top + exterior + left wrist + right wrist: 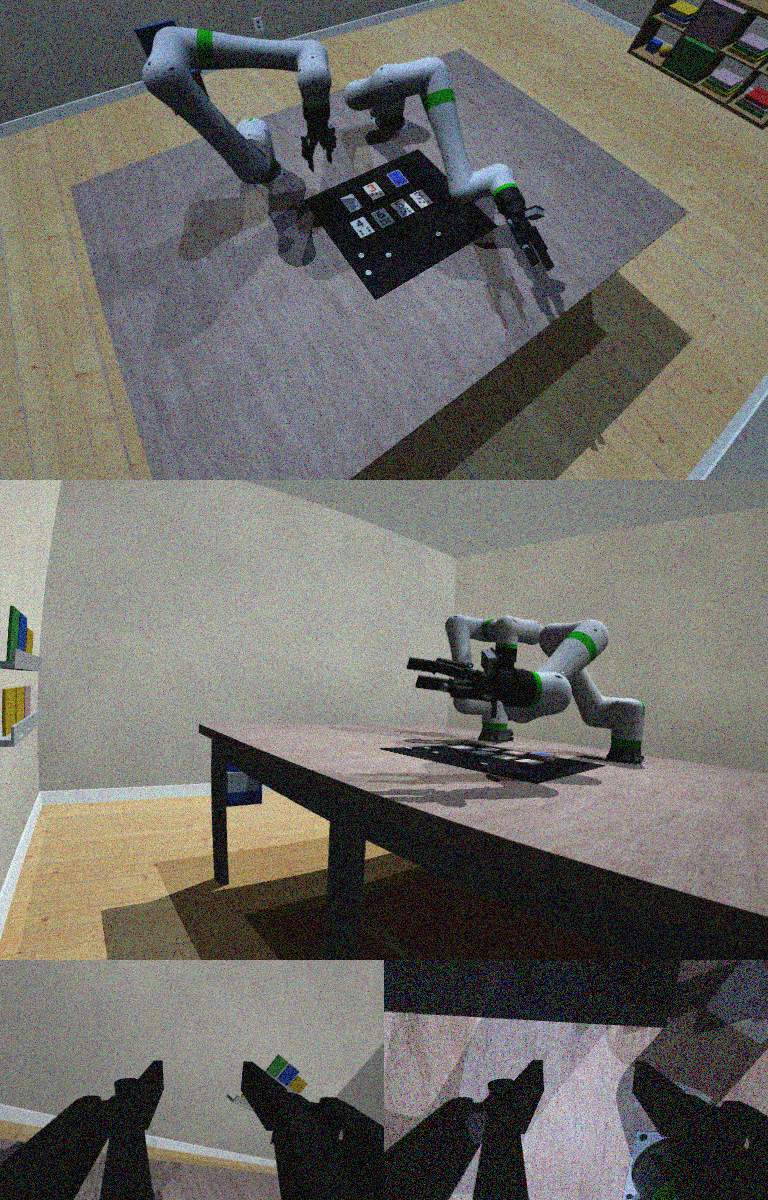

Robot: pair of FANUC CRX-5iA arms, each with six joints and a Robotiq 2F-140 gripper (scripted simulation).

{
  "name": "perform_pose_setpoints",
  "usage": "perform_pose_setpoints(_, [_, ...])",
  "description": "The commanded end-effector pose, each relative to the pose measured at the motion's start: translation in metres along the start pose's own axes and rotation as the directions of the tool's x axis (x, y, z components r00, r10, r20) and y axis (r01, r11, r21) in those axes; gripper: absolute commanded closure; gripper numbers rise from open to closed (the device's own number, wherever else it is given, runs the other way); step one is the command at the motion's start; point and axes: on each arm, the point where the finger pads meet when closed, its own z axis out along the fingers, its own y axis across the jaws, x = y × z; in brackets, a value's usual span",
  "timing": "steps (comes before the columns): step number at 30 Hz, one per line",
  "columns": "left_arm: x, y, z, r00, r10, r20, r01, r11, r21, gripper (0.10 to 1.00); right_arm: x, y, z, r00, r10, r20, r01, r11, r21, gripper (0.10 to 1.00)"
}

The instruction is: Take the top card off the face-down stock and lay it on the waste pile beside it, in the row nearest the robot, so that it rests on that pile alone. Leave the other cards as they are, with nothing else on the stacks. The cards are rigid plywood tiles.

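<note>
The blue-backed face-down stock (397,178) (543,754) lies on the black mat (376,277) (535,774), beside the red-marked face-up waste pile (373,190), its long axis crossing the row. The right claw (320,164) (493,709) (588,1076), pointing down, fingers apart and empty, appears nearer, beyond the waste-pile side; the left claw (540,257) (413,673) (202,1075), also parted and empty, points away.

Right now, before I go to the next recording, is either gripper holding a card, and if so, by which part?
Nothing is held. The left gripper and the right gripper are both open, with nothing between their fingers.
</note>
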Motion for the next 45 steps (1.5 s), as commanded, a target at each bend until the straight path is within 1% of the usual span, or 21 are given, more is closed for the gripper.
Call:
perform_pose_setpoints(1, [0.002, 0.001, 0.000, 1.000, 0.001, -0.002, -0.001, 1.000, -0.002, 0.569, 0.000, 0.000, -0.001, 1.000, 0.000, -0.001, 0.000, 1.000, 0.001, 0.537])
perform_pose_setpoints(17, [0.002, 0.001, 0.000, 1.000, 0.001, -0.002, -0.001, 1.000, -0.002, 0.569, 0.000, 0.000, -0.001, 1.000, 0.000, -0.001, 0.000, 1.000, 0.001, 0.537])
perform_pose_setpoints(18, [0.002, 0.001, 0.000, 1.000, 0.001, -0.002, -0.001, 1.000, -0.002, 0.098, 0.001, 0.000, -0.001, 1.000, 0.000, -0.001, 0.000, 1.000, 0.001, 0.098])
perform_pose_setpoints(21, [0.003, 0.001, 0.000, 1.000, 0.001, -0.003, -0.001, 1.000, -0.002, 0.098, 0.007, -0.012, -0.005, 1.000, 0.004, -0.003, -0.004, 1.000, 0.002, 0.098])
perform_pose_setpoints(22, [0.004, 0.001, 0.000, 1.000, 0.001, -0.003, -0.001, 1.000, -0.002, 0.098, 0.013, -0.022, -0.008, 1.000, 0.008, -0.004, -0.008, 1.000, 0.003, 0.098])
perform_pose_setpoints(25, [0.009, 0.000, -0.001, 1.000, 0.002, -0.006, -0.002, 1.000, -0.004, 0.098, 0.036, -0.064, -0.018, 1.000, 0.023, -0.011, -0.023, 1.000, 0.006, 0.098])
perform_pose_setpoints(30, [0.028, -0.005, -0.005, 1.000, 0.006, -0.017, -0.006, 1.000, -0.010, 0.098, 0.059, -0.103, -0.022, 0.999, 0.037, -0.016, -0.037, 0.999, 0.010, 0.098])
perform_pose_setpoints(32, [0.040, -0.008, -0.008, 1.000, 0.009, -0.023, -0.009, 1.000, -0.014, 0.098, 0.059, -0.103, -0.022, 0.999, 0.037, -0.016, -0.037, 0.999, 0.010, 0.098])
perform_pose_setpoints(34, [0.040, -0.008, -0.008, 1.000, 0.009, -0.023, -0.009, 1.000, -0.014, 0.098, 0.059, -0.103, -0.022, 0.999, 0.037, -0.016, -0.037, 0.999, 0.010, 0.098])
perform_pose_setpoints(36, [0.055, -0.012, -0.012, 0.999, 0.012, -0.031, -0.013, 1.000, -0.019, 0.098, 0.059, -0.103, -0.022, 0.999, 0.037, -0.016, -0.037, 0.999, 0.010, 0.098])
perform_pose_setpoints(37, [0.063, -0.014, -0.015, 0.999, 0.015, -0.035, -0.015, 1.000, -0.022, 0.098, 0.064, -0.112, -0.023, 0.999, 0.040, -0.017, -0.040, 0.999, 0.010, 0.098])
perform_pose_setpoints(39, [0.082, -0.019, -0.020, 0.999, 0.019, -0.044, -0.021, 0.999, -0.028, 0.098, 0.064, -0.112, -0.023, 0.999, 0.040, -0.017, -0.040, 0.999, 0.010, 0.098])
perform_pose_setpoints(45, [0.153, -0.036, -0.048, 0.997, 0.040, -0.069, -0.044, 0.998, -0.051, 0.098, 0.064, -0.112, -0.023, 0.999, 0.040, -0.017, -0.040, 0.999, 0.010, 0.098])
